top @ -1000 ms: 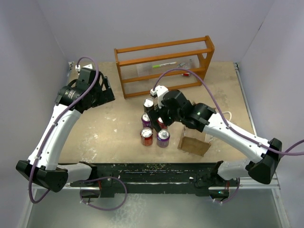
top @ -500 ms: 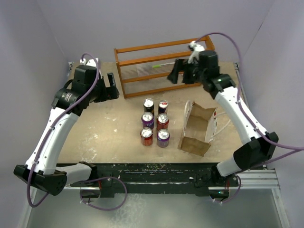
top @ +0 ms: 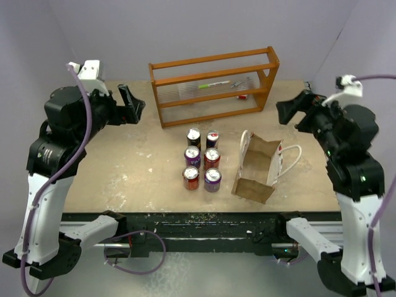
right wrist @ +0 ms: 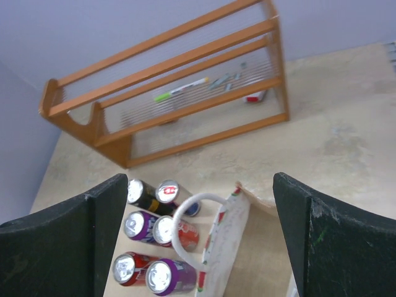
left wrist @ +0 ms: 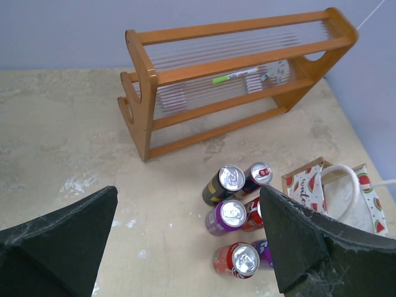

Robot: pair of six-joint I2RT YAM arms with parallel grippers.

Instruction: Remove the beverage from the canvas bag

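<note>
The canvas bag (top: 255,168) is seen standing on the worktop (top: 136,167) just beside six beverage cans (top: 202,159) grouped before the orange rack (top: 213,83), while the left end effector (top: 131,104) and right end effector (top: 291,110) are held raised, well apart from them, spread wide and gripping nothing.

White links (top: 38,198), black joints (top: 65,117), purple looping cables (top: 374,77) — dull black wedge fingers (left wrist: 62,241) on left pincer (left wrist: 189,192) and right pincer (right wrist: 199,179).

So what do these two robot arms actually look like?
The left arm and right arm match: white shells with black joints and bases. A purple cable trails along each. The fingers are broad, matte-black wedges.
</note>
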